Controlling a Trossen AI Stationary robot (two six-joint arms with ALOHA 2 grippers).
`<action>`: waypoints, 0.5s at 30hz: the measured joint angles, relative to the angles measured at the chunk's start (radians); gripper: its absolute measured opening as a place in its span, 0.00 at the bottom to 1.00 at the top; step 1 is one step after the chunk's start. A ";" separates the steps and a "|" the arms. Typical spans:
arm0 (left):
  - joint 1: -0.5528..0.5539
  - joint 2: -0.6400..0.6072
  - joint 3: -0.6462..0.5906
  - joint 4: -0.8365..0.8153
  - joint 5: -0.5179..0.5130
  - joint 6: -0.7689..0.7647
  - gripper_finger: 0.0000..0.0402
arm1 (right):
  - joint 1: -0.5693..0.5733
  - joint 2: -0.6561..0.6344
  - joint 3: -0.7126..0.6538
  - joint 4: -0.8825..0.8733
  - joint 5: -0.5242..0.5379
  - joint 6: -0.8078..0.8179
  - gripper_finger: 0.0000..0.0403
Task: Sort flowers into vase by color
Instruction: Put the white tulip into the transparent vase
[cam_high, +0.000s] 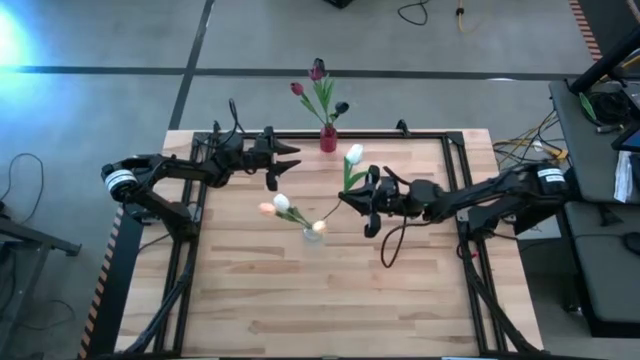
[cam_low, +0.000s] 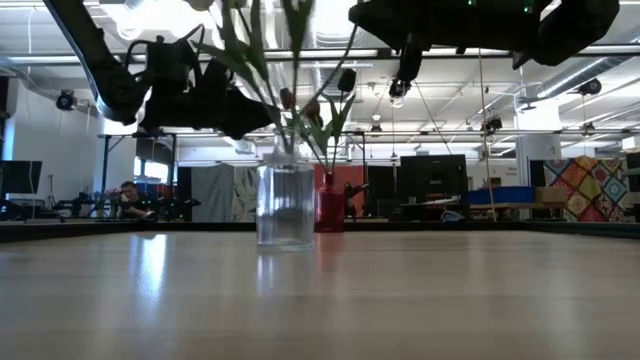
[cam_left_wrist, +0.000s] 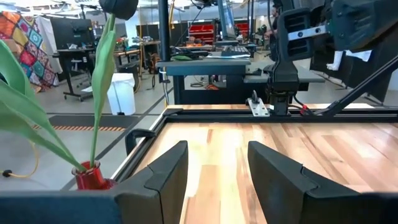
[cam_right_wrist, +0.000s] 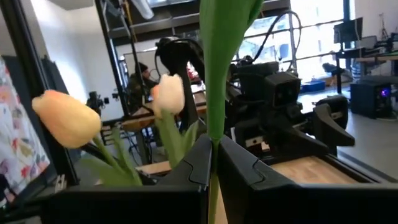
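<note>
A clear glass vase (cam_high: 313, 236) (cam_low: 285, 205) stands mid-table with peach and white tulips (cam_high: 281, 204) leaning out of it. A red vase (cam_high: 328, 139) (cam_low: 329, 206) at the far edge holds maroon tulips (cam_high: 316, 72). My right gripper (cam_high: 352, 199) hovers just right of the glass vase, shut on a white tulip (cam_high: 353, 154). My left gripper (cam_high: 292, 160) is open and empty, raised left of the red vase (cam_left_wrist: 93, 178). The right wrist view shows a peach head (cam_right_wrist: 66, 118) and a white head (cam_right_wrist: 168, 93) close by. My right gripper pinches the white tulip's green stem (cam_right_wrist: 213, 134) between its two fingers (cam_right_wrist: 193, 163), with a leaf (cam_right_wrist: 222, 50) rising above them. The fingers come level from the table's right, across the stem. The tulip is lifted, head toward the far edge; its lower stem slants toward the glass vase.
Black frame rails (cam_high: 460, 180) border the table's left, far and right sides. Bare wood (cam_high: 330, 300) stretches along the near half. A cable (cam_high: 392, 245) loops below the right arm. A workshop with benches and a person (cam_low: 128, 195) lies beyond the table.
</note>
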 joint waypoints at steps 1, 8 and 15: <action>0.002 0.000 -0.002 0.003 0.000 0.000 0.38 | 0.000 0.002 0.008 -0.006 -0.005 -0.009 0.03; 0.004 0.000 -0.003 0.014 0.000 0.000 0.38 | 0.001 -0.006 0.076 -0.113 -0.022 -0.034 0.03; 0.004 -0.001 -0.005 0.028 0.001 0.000 0.38 | 0.007 0.018 0.161 -0.239 -0.026 -0.041 0.03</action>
